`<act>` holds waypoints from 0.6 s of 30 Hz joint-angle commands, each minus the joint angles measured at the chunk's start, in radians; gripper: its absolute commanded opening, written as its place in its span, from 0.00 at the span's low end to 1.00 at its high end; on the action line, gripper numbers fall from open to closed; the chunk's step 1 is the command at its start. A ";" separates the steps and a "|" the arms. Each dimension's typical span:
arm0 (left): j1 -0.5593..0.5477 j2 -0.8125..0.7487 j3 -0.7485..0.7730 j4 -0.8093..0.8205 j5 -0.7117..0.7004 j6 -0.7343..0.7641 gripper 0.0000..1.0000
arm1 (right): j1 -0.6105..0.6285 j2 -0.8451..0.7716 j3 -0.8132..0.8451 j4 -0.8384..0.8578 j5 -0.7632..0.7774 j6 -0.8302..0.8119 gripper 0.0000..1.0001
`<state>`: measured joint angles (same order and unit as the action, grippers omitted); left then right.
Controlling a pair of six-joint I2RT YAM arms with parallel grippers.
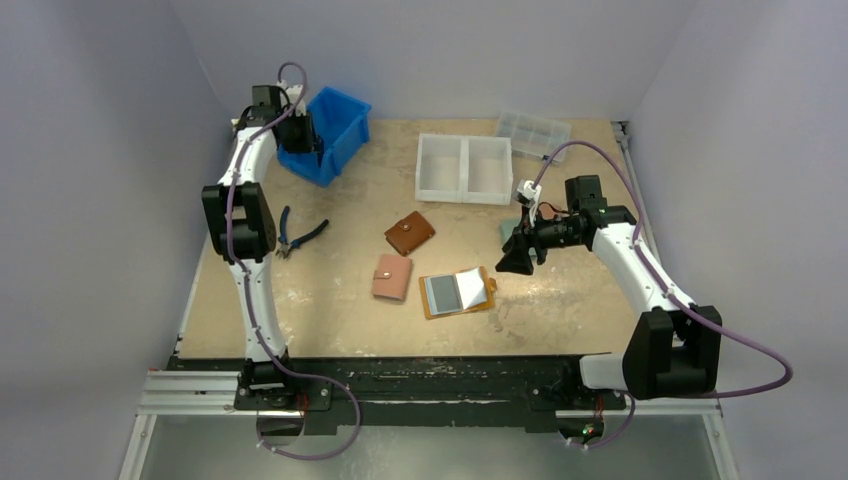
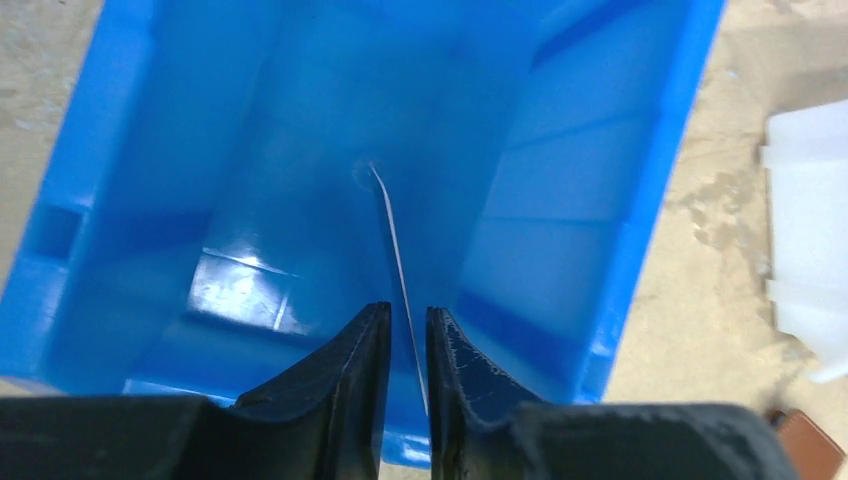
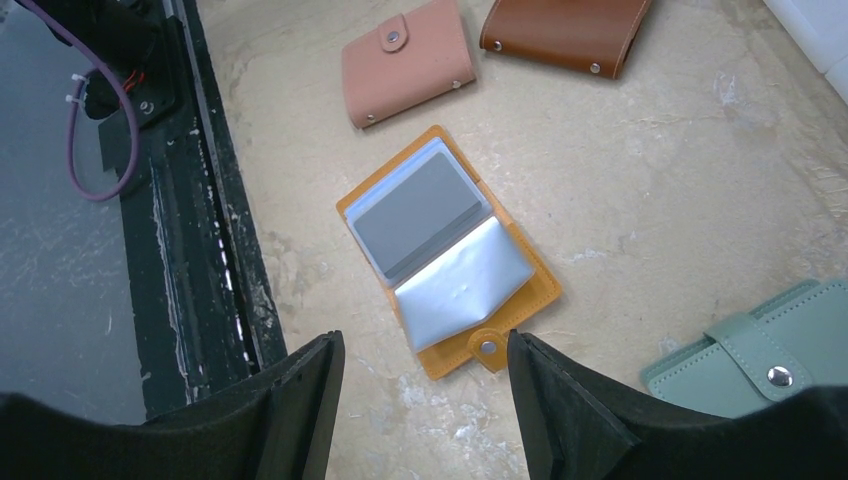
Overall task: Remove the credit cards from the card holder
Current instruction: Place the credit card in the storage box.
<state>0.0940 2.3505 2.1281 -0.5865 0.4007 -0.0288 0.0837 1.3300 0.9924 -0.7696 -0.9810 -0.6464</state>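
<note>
The mustard-orange card holder point(image 1: 457, 292) lies open on the table, its cover point(image 3: 535, 297) under clear sleeves. A grey credit card point(image 3: 420, 215) shows in the upper sleeve; the lower sleeve point(image 3: 460, 285) is pale and bulges. My right gripper point(image 3: 423, 340) hangs open above the holder's snap-tab end, touching nothing, to its right in the top view point(image 1: 517, 258). My left gripper point(image 1: 300, 135) is over the blue bin point(image 2: 640, 200). Its fingers point(image 2: 408, 312) stand slightly apart, with a thin credit card point(image 2: 390, 230) edge-on between them, reaching down into the bin.
A pink wallet point(image 1: 392, 277) and a brown wallet point(image 1: 409, 232) lie left of the holder. A green wallet point(image 3: 760, 350) sits under the right arm. White two-part tray point(image 1: 464, 168), clear box point(image 1: 533, 133) and pliers point(image 1: 298, 236) lie farther off. Black rail point(image 3: 200, 250) borders the near edge.
</note>
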 commanded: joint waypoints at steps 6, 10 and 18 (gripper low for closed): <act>-0.054 -0.055 0.168 0.007 -0.317 0.054 0.29 | -0.003 -0.011 0.000 -0.005 -0.029 -0.026 0.68; -0.059 -0.190 0.106 0.056 -0.397 0.041 0.29 | -0.002 -0.019 -0.001 -0.002 -0.016 -0.029 0.68; 0.006 -0.703 -0.583 0.459 -0.302 -0.226 0.91 | -0.003 -0.072 -0.013 0.010 0.001 -0.060 0.68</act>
<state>0.0486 1.9049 1.8091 -0.3920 0.0490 -0.0719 0.0837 1.3178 0.9901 -0.7696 -0.9806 -0.6636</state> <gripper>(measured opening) 0.713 0.677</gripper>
